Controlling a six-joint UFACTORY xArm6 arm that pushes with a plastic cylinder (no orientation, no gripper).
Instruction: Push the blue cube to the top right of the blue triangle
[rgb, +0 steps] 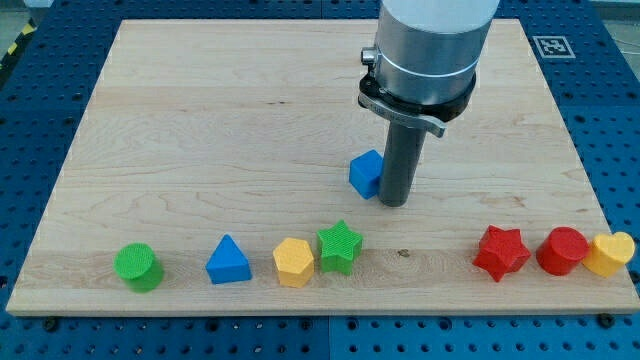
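Observation:
The blue cube sits near the middle of the wooden board. My tip stands right beside it, touching or almost touching its right side. The blue triangle lies near the view's bottom edge, to the lower left of the cube. The cube is up and to the right of the triangle, well apart from it.
Along the bottom lie a green cylinder, a yellow hexagon and a green star. At the bottom right are a red star, a red cylinder and a yellow heart.

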